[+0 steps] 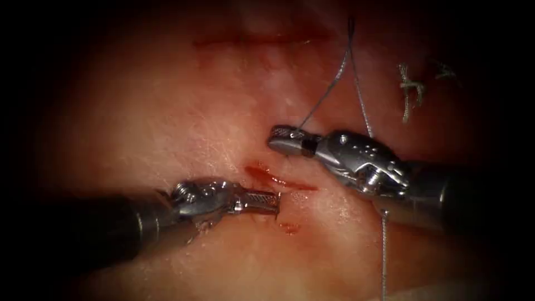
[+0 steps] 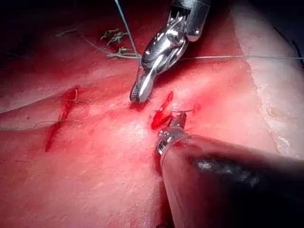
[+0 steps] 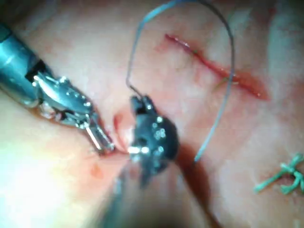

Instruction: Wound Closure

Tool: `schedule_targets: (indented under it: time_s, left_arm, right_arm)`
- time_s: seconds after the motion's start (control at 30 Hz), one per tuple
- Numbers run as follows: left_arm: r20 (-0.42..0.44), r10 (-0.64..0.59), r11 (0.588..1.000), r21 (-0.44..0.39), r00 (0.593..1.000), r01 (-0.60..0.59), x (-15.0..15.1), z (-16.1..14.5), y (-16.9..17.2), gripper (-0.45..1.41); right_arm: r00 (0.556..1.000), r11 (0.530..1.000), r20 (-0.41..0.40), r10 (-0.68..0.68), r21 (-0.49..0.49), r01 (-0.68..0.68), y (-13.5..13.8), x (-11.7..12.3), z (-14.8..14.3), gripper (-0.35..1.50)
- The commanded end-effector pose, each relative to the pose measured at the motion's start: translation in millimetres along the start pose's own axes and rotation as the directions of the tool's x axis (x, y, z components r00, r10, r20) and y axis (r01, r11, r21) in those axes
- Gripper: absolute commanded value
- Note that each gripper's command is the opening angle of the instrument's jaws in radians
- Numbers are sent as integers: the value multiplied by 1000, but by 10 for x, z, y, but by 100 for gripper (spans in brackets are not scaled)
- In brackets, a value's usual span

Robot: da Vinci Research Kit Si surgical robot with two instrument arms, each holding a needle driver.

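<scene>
Right tool jaws clamp the thread, which runs toward 1 o'clock; left tool jaws together at the cut (needle hidden).

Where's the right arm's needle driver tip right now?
In the endoscope view, the right arm's silver needle driver sits just above and right of the short red cut, its jaws shut on the thin grey thread, opposite the left arm's needle driver.

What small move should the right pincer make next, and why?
Probably ease the right pincer slowly away from the cut to take up slack. It looks shut on the thread, which hangs in a loose loop, while the left pincer rests at the cut's lower edge.
</scene>
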Motion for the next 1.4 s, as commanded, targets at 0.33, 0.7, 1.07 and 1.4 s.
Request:
schedule_targets:
  time_s: [0.33, 0.7, 1.07, 1.4]
  left_arm:
    - [1, 17, 1000, -2, 1000, -17, -2, 7, -2, 9]
    - [1, 29, 1000, -2, 1000, -29, -2, 6, -1, 7]
    - [0, 34, 999, -1, 999, -34, -2, 7, 0, 7]
    - [0, 34, 999, -1, 999, -34, -3, 7, 0, 7]
  right_arm:
    - [997, 995, 2, 78, 58, -78, -11, -18, 11, 9]
    - [983, 979, -109, -148, -157, 130, 29, 24, -8, 123]
    - [955, 943, -106, -276, -223, 248, 11, 51, -8, 113]
    - [945, 935, -84, -317, -195, 296, 18, 50, -11, -35]
